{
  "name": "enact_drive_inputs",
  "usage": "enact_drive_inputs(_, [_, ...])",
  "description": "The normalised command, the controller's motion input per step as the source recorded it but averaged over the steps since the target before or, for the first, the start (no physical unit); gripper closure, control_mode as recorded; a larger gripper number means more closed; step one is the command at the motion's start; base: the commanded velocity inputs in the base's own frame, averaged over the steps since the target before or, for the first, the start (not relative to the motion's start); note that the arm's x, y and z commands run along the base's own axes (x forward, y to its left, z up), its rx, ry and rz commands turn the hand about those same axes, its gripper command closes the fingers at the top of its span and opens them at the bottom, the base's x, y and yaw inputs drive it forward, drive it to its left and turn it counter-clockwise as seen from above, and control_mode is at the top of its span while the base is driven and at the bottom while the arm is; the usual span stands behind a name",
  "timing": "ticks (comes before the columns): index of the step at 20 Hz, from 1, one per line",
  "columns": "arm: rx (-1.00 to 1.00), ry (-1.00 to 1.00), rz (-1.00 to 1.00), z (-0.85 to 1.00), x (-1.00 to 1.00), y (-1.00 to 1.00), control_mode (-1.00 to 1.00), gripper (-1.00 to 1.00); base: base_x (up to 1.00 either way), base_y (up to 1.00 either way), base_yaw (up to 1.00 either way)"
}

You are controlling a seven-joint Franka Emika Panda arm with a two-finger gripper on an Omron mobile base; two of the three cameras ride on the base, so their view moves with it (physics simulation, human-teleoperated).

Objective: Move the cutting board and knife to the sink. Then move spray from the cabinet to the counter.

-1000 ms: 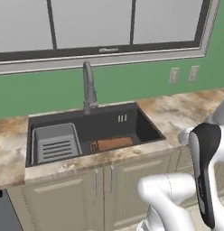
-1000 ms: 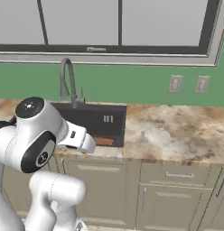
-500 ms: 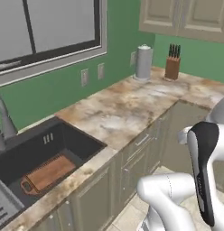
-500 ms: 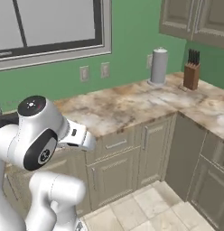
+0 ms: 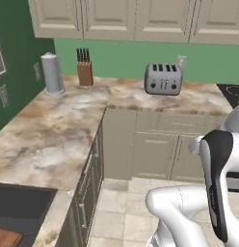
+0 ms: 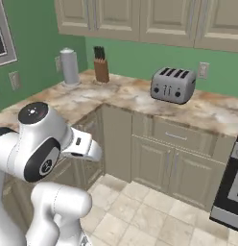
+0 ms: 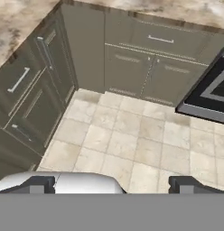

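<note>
My gripper (image 7: 113, 186) points down at the tiled floor, its two dark fingertips (image 7: 41, 185) set wide apart, open with nothing between them. A reddish-brown corner of the cutting board (image 5: 5, 238) shows inside the dark sink (image 5: 25, 205) at the lower left edge of the left base view. The marbled counter (image 5: 59, 130) runs from the sink to a corner and on to the right (image 6: 212, 108). Beige wall cabinets (image 5: 112, 19) hang above it, doors closed. The knife and the spray are out of view.
A silver toaster (image 5: 163, 78) (image 6: 172, 85), a knife block (image 5: 84, 67) and a grey cylindrical canister (image 5: 52, 73) stand at the back of the counter. A black stove (image 6: 230, 192) (image 7: 208, 94) is at the right. Lower cabinets (image 7: 132, 63) border the open tiled floor (image 7: 132, 140).
The whole picture has swung to the right: the camera turned from the sink and window toward the counter corner with the toaster. The gripper stays open.
</note>
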Motion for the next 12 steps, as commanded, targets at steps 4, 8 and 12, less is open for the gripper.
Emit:
enact_drive_inputs(4, [0.00, 0.00, 0.00, 0.00, 0.00, 0.00, 1.00, -1.00, 0.10, 0.18, -0.83])
enact_drive_inputs(8, [0.00, 0.00, 0.00, 0.00, 0.00, 0.00, 1.00, -1.00, 0.05, 0.14, -0.90])
enact_drive_inputs(12, [0.00, 0.00, 0.00, 0.00, 0.00, 0.00, 1.00, -1.00, 0.20, 0.09, -0.61])
